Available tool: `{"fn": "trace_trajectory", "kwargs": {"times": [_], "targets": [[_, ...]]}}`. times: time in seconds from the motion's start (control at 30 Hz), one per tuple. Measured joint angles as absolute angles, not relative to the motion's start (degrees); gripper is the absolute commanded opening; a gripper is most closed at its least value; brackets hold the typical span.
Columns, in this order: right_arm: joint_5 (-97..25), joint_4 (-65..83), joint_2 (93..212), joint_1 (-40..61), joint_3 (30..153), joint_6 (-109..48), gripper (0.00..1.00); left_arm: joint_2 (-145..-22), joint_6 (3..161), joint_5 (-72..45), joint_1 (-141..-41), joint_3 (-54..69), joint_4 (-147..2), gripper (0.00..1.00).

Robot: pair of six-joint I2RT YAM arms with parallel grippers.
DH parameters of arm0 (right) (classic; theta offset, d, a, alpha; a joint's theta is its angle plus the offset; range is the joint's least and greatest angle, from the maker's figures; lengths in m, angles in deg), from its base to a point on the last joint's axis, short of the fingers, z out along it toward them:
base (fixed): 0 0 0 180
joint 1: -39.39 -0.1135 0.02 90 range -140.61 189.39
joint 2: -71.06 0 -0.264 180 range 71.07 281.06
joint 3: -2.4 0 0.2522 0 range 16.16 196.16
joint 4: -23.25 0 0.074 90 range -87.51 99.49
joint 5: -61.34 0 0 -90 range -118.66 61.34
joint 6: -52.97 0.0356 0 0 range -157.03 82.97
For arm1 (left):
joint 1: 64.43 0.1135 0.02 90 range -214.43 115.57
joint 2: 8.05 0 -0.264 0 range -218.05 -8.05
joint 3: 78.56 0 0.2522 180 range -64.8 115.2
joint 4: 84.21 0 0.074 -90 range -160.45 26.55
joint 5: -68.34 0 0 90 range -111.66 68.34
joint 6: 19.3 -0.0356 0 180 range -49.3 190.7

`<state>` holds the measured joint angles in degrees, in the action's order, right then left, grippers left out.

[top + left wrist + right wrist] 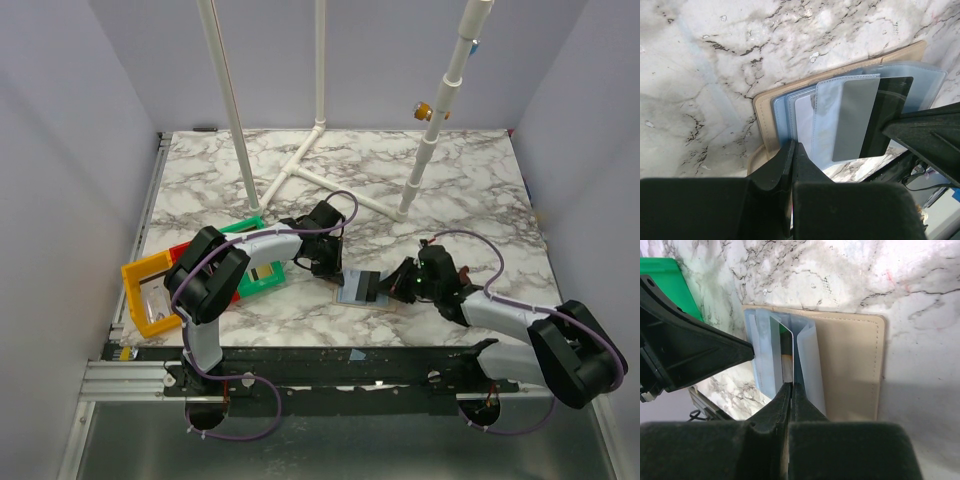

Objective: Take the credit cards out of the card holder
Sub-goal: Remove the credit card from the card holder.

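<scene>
The beige card holder (362, 292) lies open on the marble table, its clear blue-grey sleeves fanned out (827, 107). My left gripper (330, 272) is shut (792, 146) on the holder's sleeve edge next to its beige rim (762, 120). My right gripper (393, 287) is shut (790, 386) on a credit card (785, 345) that stands edge-on between the sleeves. In the left wrist view that card (855, 120) looks grey with a dark end and sticks part way out of a sleeve. A white card (803, 120) sits in another sleeve. The holder's beige cover (850, 365) lies flat.
Yellow (150, 290), red (232, 297) and green (262, 275) bins stand at the left, close behind my left arm; the green one also shows in the right wrist view (665, 285). White pipe poles and their T-shaped foot (300, 165) stand at the back.
</scene>
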<state>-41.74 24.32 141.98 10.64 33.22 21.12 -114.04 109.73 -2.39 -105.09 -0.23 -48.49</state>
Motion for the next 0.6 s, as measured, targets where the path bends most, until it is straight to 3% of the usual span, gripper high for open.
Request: {"fn": "trace_trajectory", "kwargs": {"times": [0.6], "targets": [[-38.62,12.73,135.2,11.4,35.67,16.82,0.01,-114.04,109.7,-2.39,-105.0,-0.2,-48.43,0.0]]}}
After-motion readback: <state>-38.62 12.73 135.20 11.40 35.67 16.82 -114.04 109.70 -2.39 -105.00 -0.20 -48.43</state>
